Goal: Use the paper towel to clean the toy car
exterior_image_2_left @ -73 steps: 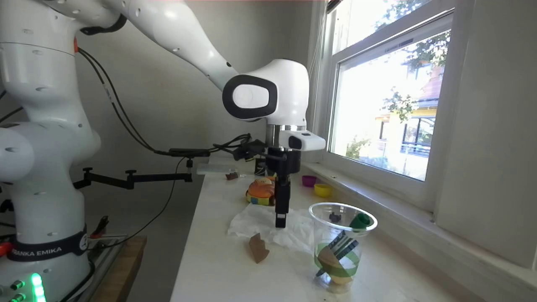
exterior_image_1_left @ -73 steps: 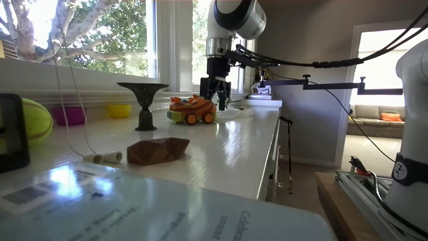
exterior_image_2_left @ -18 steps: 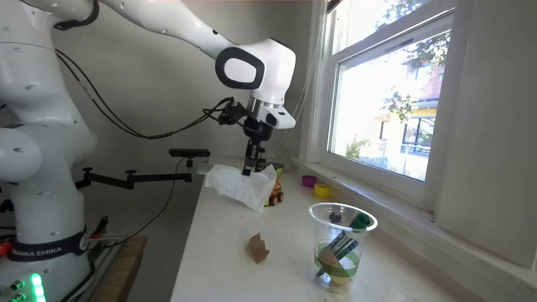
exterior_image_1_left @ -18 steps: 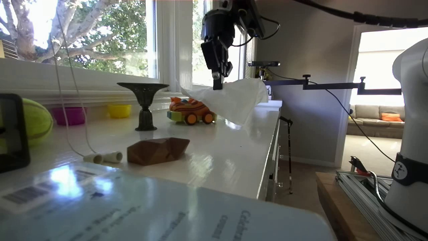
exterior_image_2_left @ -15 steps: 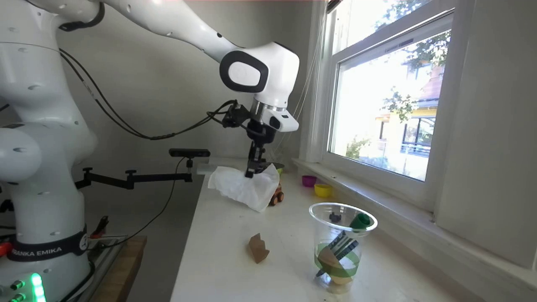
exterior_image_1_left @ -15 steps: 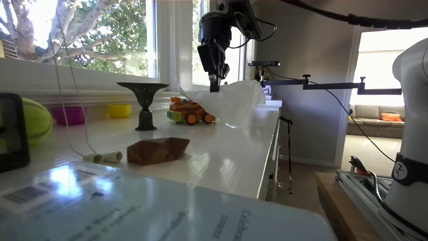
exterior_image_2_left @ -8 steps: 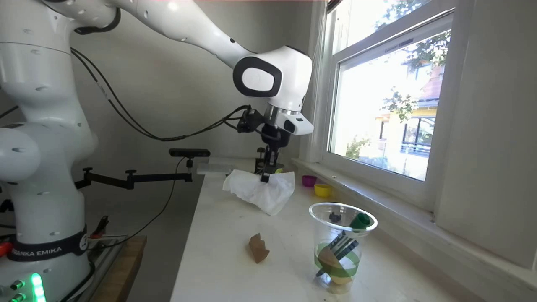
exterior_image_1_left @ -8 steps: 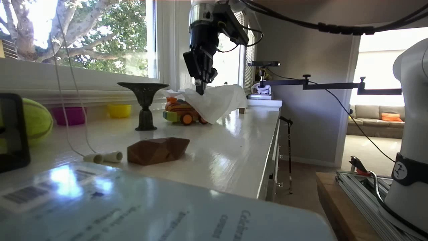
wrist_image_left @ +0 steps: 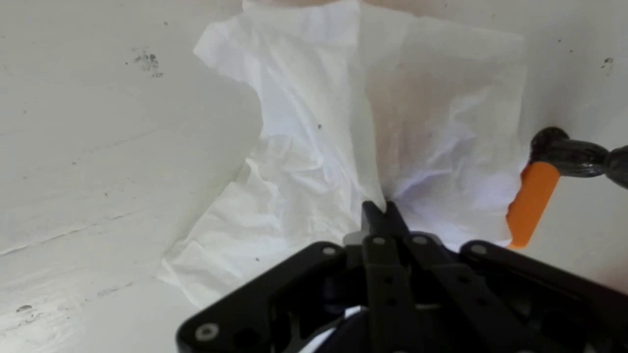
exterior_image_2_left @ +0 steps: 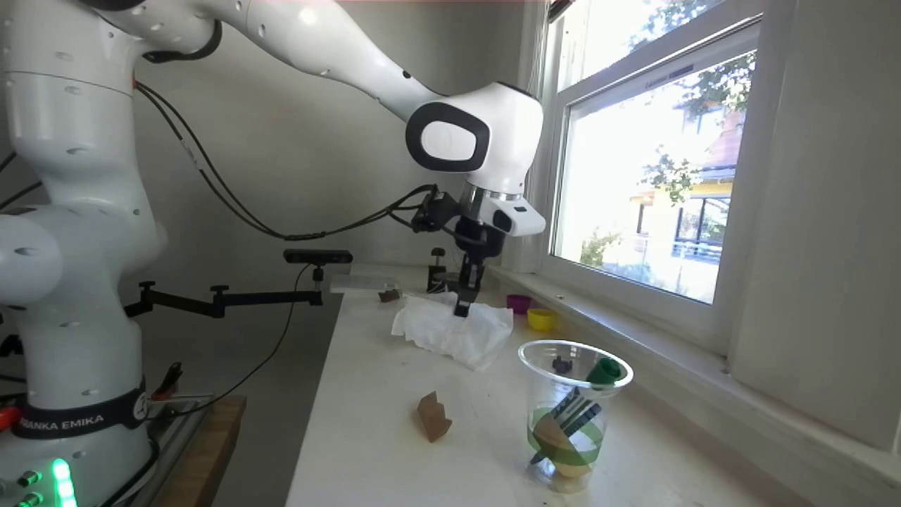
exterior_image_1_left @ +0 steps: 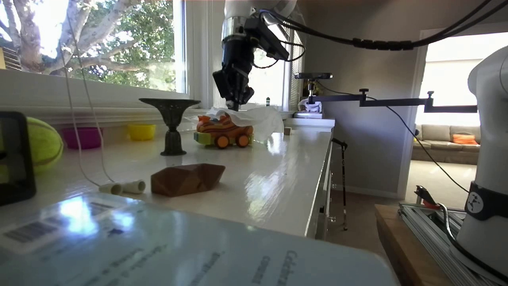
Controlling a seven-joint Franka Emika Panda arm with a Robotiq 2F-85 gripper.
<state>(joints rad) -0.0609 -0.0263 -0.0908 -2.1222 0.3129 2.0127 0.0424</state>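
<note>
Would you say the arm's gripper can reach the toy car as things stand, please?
Probably yes: the gripper looks close above the toy car, and only the paper towel that it holds seems to lie between them.

Toy car [exterior_image_1_left: 225, 129] invisible behind paper towel [exterior_image_2_left: 450, 332] in an exterior view.

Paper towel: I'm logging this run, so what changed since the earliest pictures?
The gripper has taken hold of the paper towel and brought it to the toy car, which shifted slightly left in an exterior view. The dark goblet and plastic cup stayed put.
</note>
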